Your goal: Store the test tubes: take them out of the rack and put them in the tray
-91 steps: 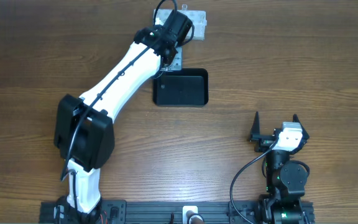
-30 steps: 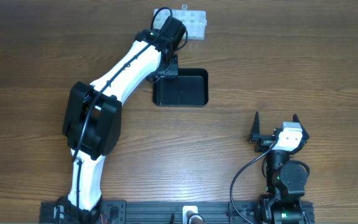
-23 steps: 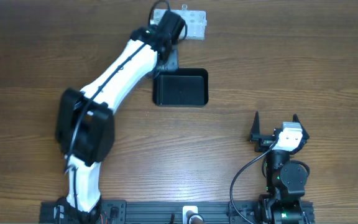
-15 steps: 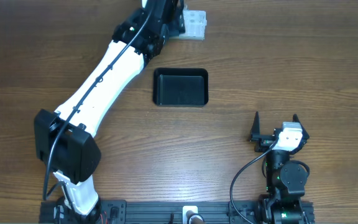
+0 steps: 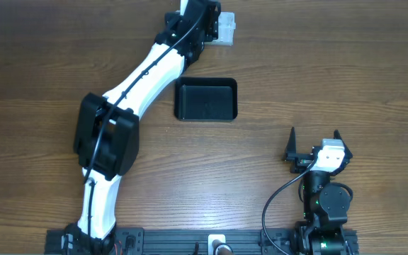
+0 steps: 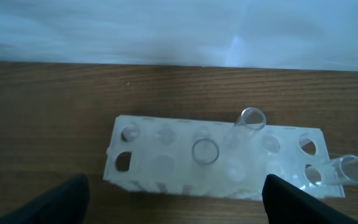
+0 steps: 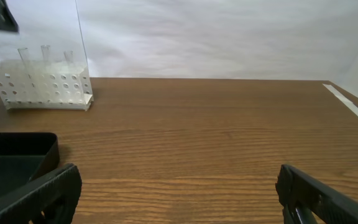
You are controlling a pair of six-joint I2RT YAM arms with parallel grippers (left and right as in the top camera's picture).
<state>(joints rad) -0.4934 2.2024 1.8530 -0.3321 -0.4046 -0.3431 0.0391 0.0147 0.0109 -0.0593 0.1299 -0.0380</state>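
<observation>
Left end effector (image 6: pixel 176 185): released, its two dark fingers spread wide with nothing between them; it hangs above the test-tube rack (image 6: pixel 216 163), looking down at a slant on the holes.
Test tubes: three clear tubes stand in the rack, namely the middle tube (image 6: pixel 204 151), upright; the leaning tube (image 6: pixel 252 118), tilted, just beside it; and the end tube (image 6: pixel 351 168), leaning outward at one end of the rack.
Left arm (image 5: pixel 144 67): stretched up the table (image 5: pixel 331 64) from its base to the far edge, its wrist covering part of the rack in the top view.
Tray (image 5: pixel 205 99): black, on the table between the rack and the arm bases, apart from the rack; no tube can be made out inside it.
Right end effector (image 5: pixel 314 134): released and holding nothing, parked near its own base, well apart from the tray and the rack.
Change: three seconds ago the left wrist stood at the tray's corner nearest the rack; it has since swung out over the rack.
Meaning for the task: judged an approach for a pick; the next step would be lowering the fingers around one tube, the leaning ones needing more care.
</observation>
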